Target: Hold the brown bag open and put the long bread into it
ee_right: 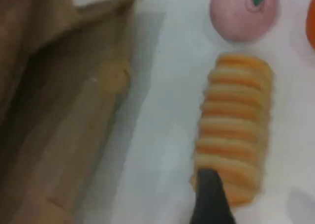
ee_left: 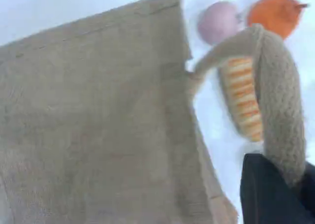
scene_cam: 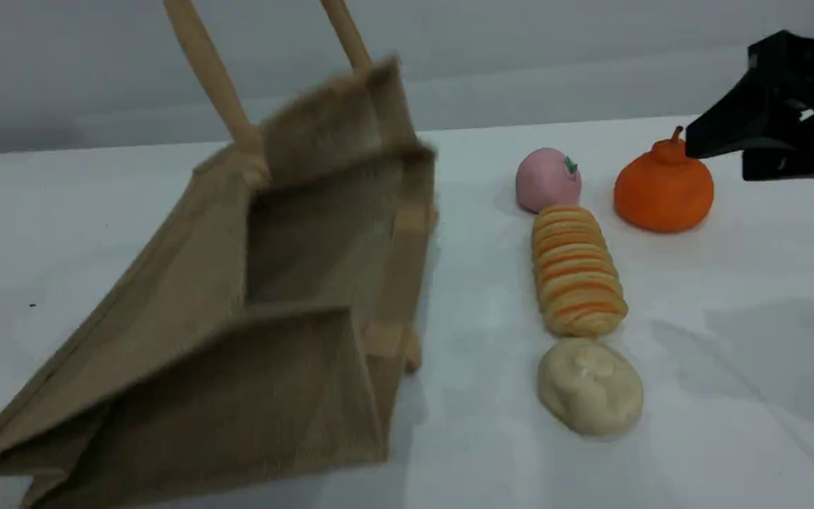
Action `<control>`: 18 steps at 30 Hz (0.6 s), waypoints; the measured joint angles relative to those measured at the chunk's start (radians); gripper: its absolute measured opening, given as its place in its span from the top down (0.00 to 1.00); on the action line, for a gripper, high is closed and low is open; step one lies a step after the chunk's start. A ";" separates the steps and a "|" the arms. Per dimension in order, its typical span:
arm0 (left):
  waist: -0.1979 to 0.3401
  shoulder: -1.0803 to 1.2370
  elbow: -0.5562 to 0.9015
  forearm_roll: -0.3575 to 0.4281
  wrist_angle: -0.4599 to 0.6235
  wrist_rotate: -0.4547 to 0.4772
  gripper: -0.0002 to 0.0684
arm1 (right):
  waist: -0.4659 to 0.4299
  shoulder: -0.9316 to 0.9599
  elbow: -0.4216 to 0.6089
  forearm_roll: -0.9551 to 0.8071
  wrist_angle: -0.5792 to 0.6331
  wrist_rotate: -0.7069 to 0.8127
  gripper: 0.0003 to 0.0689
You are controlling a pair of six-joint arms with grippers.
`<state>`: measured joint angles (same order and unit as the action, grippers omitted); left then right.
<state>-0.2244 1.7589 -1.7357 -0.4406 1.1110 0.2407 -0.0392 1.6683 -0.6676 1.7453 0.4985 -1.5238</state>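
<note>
The brown bag stands tilted on the left of the table with its mouth gaping toward the camera. One beige handle is pulled taut up past the top edge. In the left wrist view that handle runs into my left gripper, whose black fingertip is shut on it. The long bread, yellow with orange stripes, lies right of the bag. My right gripper hovers open at the far right, above and beyond the bread. In its wrist view one fingertip overlaps the near end of the bread.
A pink peach lies just beyond the bread and an orange pumpkin-like fruit sits to its right, under the right gripper. A pale cream bun lies in front of the bread. A strip of white table separates bag and foods.
</note>
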 joint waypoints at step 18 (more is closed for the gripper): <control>0.000 -0.007 -0.132 0.079 0.111 0.047 0.87 | 0.025 0.248 -0.155 -0.001 -0.031 -0.016 0.42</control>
<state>-0.2244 1.7519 -1.8679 -0.3611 1.2219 0.2873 -0.0141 1.9160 -0.8224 1.7446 0.4670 -1.5397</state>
